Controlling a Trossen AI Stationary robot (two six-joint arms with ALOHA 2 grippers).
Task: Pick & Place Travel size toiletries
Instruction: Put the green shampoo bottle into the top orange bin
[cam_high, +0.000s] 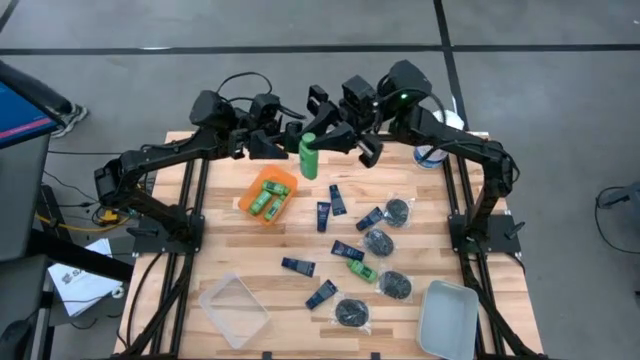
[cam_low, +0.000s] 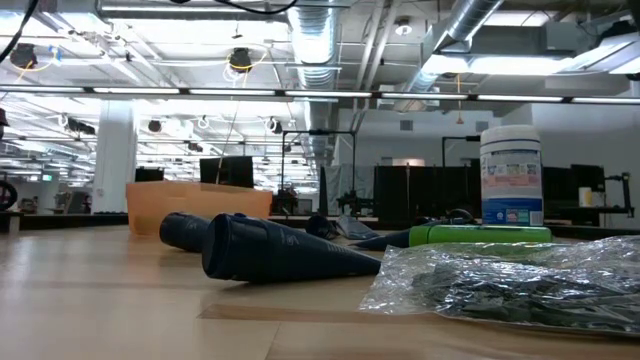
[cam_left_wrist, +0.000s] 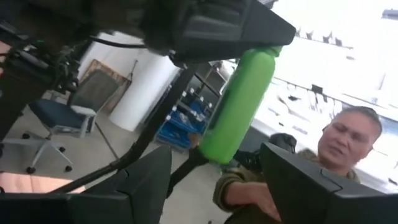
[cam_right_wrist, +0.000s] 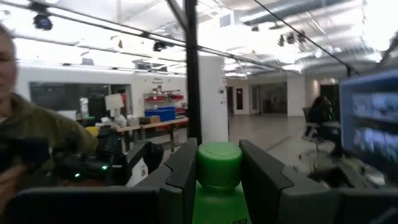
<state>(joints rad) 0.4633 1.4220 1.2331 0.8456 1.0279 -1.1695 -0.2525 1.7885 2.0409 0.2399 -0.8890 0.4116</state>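
A bright green bottle (cam_high: 308, 157) hangs in the air above the table's far middle, held by my right gripper (cam_right_wrist: 217, 149), which is shut on it. My left gripper (cam_left_wrist: 214, 151) is open and faces the bottle from the table's left. Its fingers stop short of the bottle's lower end (cam_left_wrist: 214, 149) without touching it. On the table lie navy tubes (cam_high: 323, 215), black round pieces in clear packets (cam_high: 378, 241), another green bottle (cam_high: 362, 271), and an orange tray (cam_high: 268, 192) holding three green bottles. My right gripper pinches the green bottle between its two fingers just below the cap (cam_right_wrist: 217, 186). The fingers (cam_right_wrist: 180, 171) come roughly level from the table's right side and lie across the bottle. The bottle is lifted clear, cap up, its body (cam_left_wrist: 239, 99) hanging tilted below the fingers.
A clear container (cam_high: 235, 310) and a grey-blue tray (cam_high: 448, 318) sit near the table's near edge. The white canister with a blue label (cam_high: 432, 155) stands at the far right. A person (cam_left_wrist: 348, 143) is beyond the near edge. In the low view, tubes (cam_low: 280, 250) and a packet (cam_low: 500, 280) lie close.
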